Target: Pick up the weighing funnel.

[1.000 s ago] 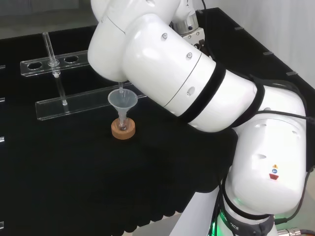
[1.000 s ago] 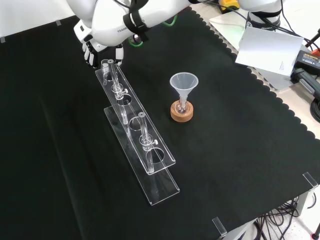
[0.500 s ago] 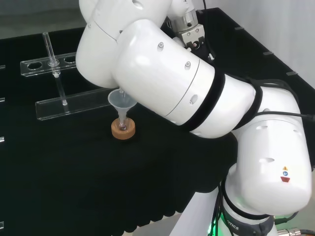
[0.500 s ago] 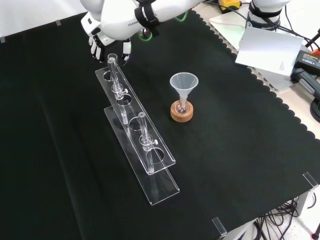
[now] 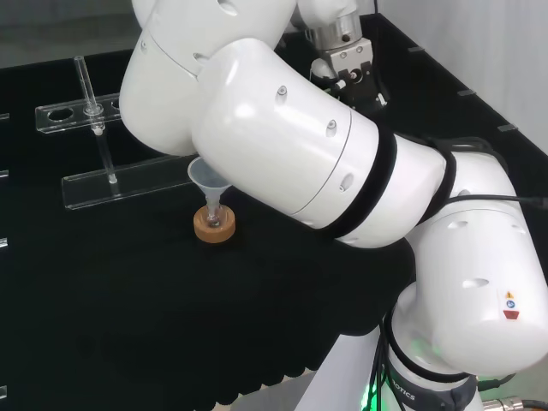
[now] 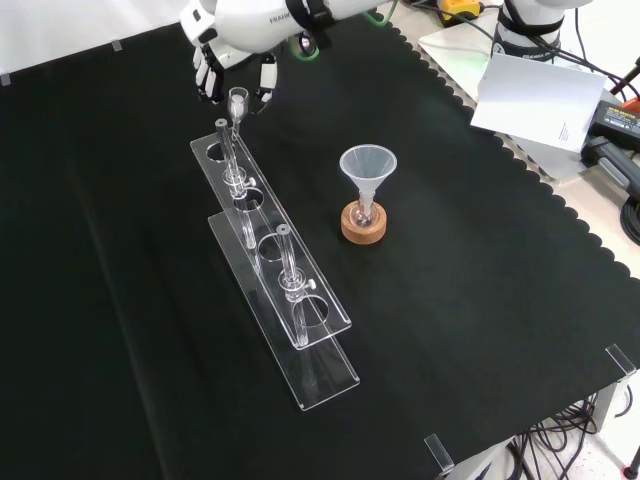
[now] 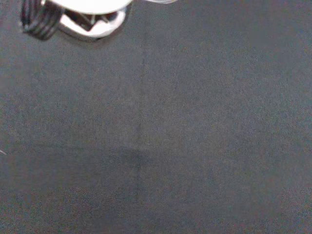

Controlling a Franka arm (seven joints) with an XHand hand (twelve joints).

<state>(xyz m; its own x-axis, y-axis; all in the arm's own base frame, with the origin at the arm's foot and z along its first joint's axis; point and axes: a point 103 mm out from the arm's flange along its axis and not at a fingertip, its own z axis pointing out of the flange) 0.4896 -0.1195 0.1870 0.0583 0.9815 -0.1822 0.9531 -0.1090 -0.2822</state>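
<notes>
One weighing funnel (image 6: 238, 100), pinched between the curled fingers (image 6: 268, 85) of the hand (image 6: 235, 68).
Seen in the front view near the top, just beyond the far end of the clear rack (image 6: 275, 255); well apart from the big funnel (image 6: 367, 165) standing in a small flask (image 6: 364, 212) on a cork ring (image 6: 363, 228).

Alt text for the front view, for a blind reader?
At the top, the hand holds a small clear piece, likely the weighing funnel, by a clear rack on black cloth. The funnel stands in a flask on a cork ring.
</notes>
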